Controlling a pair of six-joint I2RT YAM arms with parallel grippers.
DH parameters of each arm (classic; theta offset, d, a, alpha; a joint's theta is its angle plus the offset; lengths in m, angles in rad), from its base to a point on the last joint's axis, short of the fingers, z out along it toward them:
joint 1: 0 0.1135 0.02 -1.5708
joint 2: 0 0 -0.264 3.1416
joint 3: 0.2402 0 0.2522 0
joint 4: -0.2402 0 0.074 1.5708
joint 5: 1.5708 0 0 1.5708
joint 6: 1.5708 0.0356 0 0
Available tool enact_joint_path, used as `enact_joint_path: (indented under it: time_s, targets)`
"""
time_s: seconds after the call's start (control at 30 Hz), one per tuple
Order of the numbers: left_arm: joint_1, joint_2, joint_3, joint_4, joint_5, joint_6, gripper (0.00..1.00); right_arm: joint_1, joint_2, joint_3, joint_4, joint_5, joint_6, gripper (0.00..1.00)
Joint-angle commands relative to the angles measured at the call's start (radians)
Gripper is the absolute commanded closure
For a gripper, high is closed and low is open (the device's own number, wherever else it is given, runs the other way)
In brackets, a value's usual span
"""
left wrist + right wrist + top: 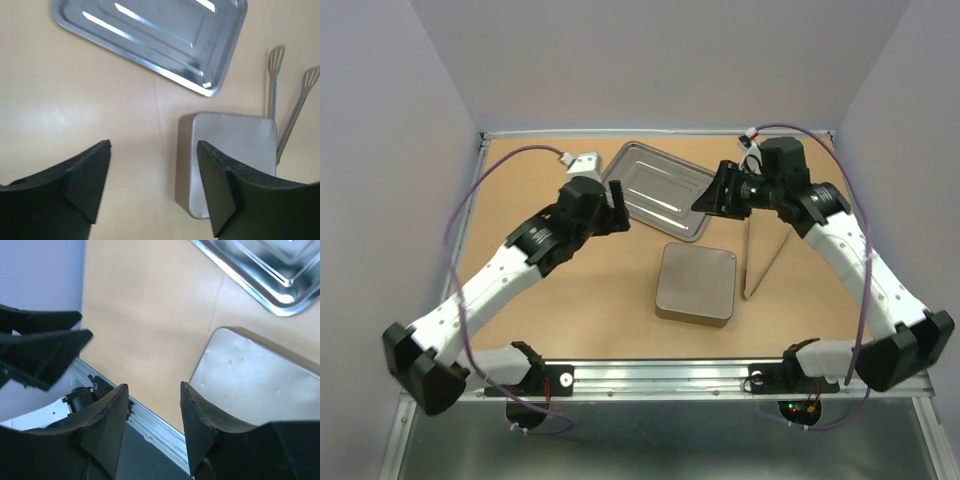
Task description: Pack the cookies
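Observation:
No cookies show in any view. A shiny metal tray (660,190) lies at the back centre with nothing on it. A square grey tin (696,283) sits closed in front of it. My left gripper (618,208) hangs open and empty above the table, left of the tray; in the left wrist view (154,145) the tin (235,150) lies by its right finger. My right gripper (715,195) is open and empty over the tray's right end; the right wrist view (154,386) shows the tin (255,385) and the tray (270,270) below.
Metal tongs (765,262) lie on the table right of the tin, also in the left wrist view (295,120). The tray shows at the top of the left wrist view (160,35). Grey walls enclose the table. A metal rail (650,375) runs along the near edge.

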Motion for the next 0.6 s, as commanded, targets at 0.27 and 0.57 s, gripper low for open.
enact_joint_path:
  time_s: [0.27,0.57]
  targets:
    - [0.045,-0.621,-0.490,0.330,-0.612,0.151,0.11,0.002,-0.375,-0.150,-0.021,0.031,0.007,0.45]
    - [0.048,-1.000,-1.114,1.028,-0.795,0.527,0.17,0.002,-0.507,-0.196,-0.082,0.094,0.008,0.33]
